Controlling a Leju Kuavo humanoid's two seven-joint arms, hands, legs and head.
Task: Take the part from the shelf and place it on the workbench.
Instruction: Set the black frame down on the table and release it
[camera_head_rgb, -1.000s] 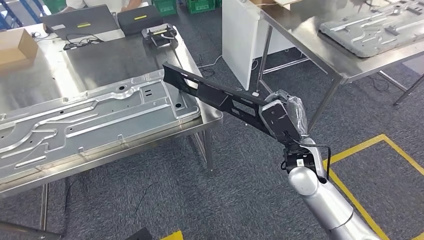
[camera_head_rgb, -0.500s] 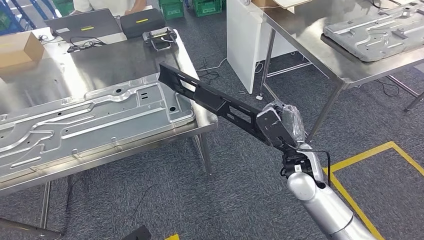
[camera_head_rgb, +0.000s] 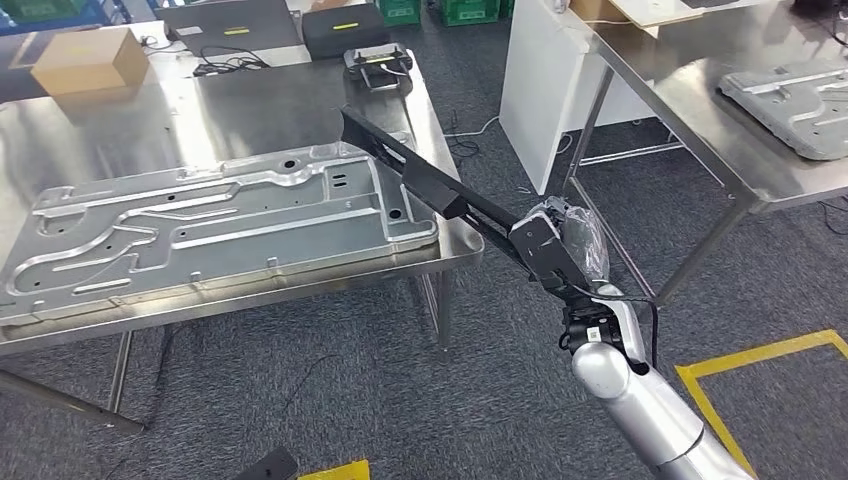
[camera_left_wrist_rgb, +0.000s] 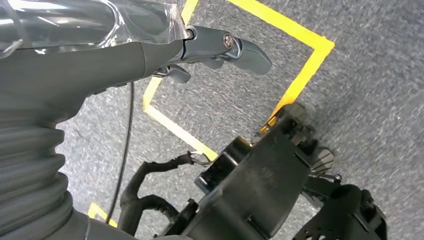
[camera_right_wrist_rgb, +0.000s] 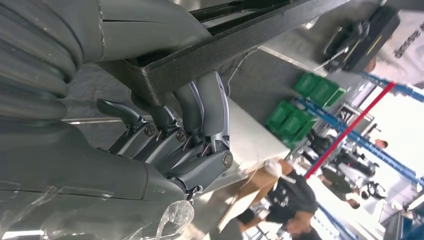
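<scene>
Part: the long black bracket (camera_head_rgb: 430, 185) was held in the air, slanting from the robot's right hand up toward the near workbench, its far end over the bench's right end, above the edge of the pressed metal panel (camera_head_rgb: 210, 230).
Right hand: the right hand (camera_head_rgb: 562, 240) gripped the bracket's near end, fingers (camera_right_wrist_rgb: 200, 112) curled around its underside.
Left hand: the left hand (camera_left_wrist_rgb: 150, 45) hung over the grey carpet with yellow tape lines (camera_left_wrist_rgb: 295, 75), fingers apart and holding nothing.
Workbench: the steel workbench (camera_head_rgb: 250, 110) also carried a cardboard box (camera_head_rgb: 90, 60) at its far left.
Second table: another steel table (camera_head_rgb: 700, 90) stood to the right, well apart.
</scene>
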